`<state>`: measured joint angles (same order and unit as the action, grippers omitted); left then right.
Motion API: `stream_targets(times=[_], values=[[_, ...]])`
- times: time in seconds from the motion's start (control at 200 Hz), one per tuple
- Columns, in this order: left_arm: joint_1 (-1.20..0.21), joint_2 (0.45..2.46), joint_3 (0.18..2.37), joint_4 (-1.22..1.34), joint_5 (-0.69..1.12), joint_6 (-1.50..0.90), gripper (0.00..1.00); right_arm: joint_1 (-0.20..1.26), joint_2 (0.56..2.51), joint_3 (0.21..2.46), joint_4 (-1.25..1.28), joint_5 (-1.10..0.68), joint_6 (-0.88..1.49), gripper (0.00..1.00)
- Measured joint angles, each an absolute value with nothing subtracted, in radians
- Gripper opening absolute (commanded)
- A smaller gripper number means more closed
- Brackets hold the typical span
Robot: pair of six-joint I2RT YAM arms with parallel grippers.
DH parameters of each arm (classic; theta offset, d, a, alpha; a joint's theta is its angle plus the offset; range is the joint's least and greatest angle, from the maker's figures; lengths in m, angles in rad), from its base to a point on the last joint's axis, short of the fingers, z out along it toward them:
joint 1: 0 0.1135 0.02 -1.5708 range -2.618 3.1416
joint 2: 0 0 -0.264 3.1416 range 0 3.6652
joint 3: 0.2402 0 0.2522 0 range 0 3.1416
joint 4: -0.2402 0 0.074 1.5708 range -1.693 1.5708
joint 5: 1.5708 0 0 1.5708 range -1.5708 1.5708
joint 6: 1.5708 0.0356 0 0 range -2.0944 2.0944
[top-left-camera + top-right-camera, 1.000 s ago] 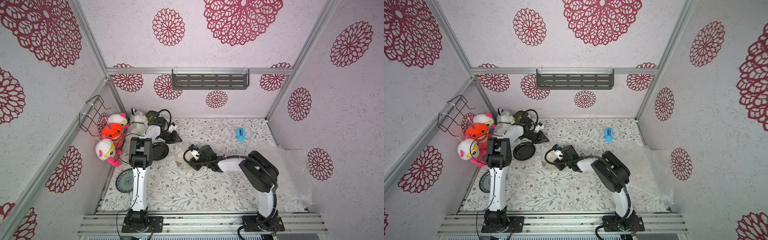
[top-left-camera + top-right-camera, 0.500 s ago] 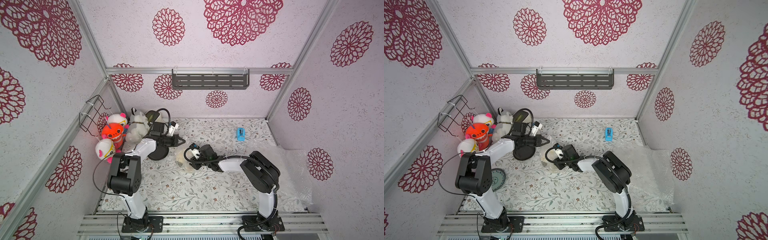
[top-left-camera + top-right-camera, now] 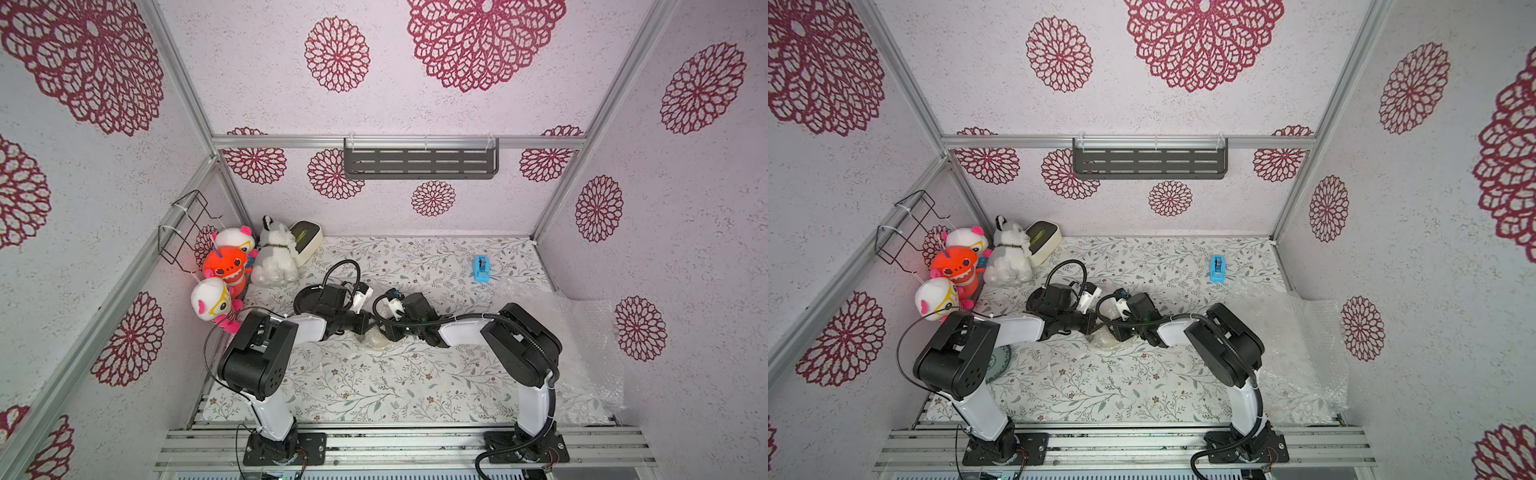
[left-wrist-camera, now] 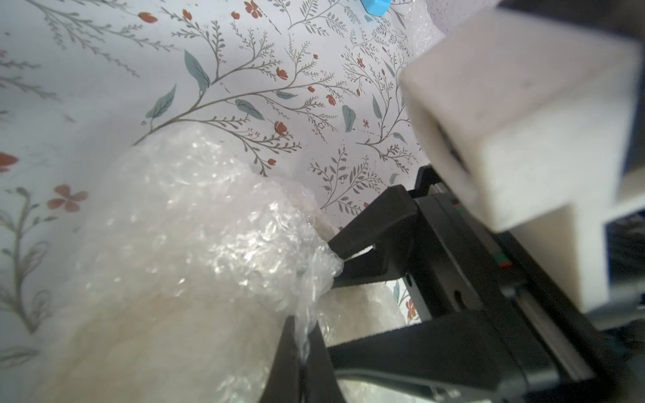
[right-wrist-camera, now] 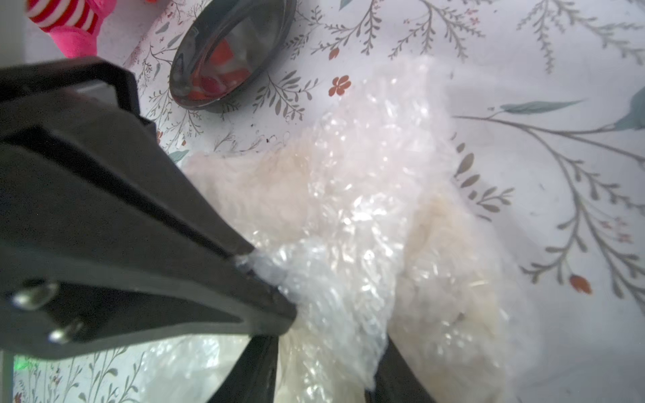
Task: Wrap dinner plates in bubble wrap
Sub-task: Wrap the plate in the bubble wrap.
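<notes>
I am watching the left gripper clenching a fold of the bubble wrap that is covering the cream plate, lying near the black plate. The right gripper is straddling that bundle; I cannot tell whether it is squeezing.

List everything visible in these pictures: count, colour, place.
Cream plate: one, inside bubble wrap, mid-table.
Black plate: one, beside left arm.
Grey-teal plate: one, under left arm.
Loose wrap sheets: pile, clear, right edge.
Tape dispenser: one, blue, far right.
Plush toys: four, white, orange, grey, left corner.
Box: one, cream, green top, behind toys.
Wire rack: one, black, left wall.
Shelf: one, grey, back wall.
Left gripper, right gripper: black, the left pinching the bubble wrap, the right straddling it.
</notes>
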<state>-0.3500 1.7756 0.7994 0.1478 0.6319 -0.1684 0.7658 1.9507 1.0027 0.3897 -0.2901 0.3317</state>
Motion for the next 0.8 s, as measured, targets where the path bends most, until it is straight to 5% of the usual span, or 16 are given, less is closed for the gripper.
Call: stream_targets(times=[0.38, 0.801], values=[[-0.402, 1.803, 0.814, 0.114, 0.569, -0.08, 0.0, 0.672, 1.771, 0.975, 0.316, -0.279, 0.597, 0.52], [-0.402, 1.793, 0.793, 0.137, 0.558, -0.077, 0.0, 0.69, 1.881, 1.121, 0.137, -0.343, 0.918, 0.54]])
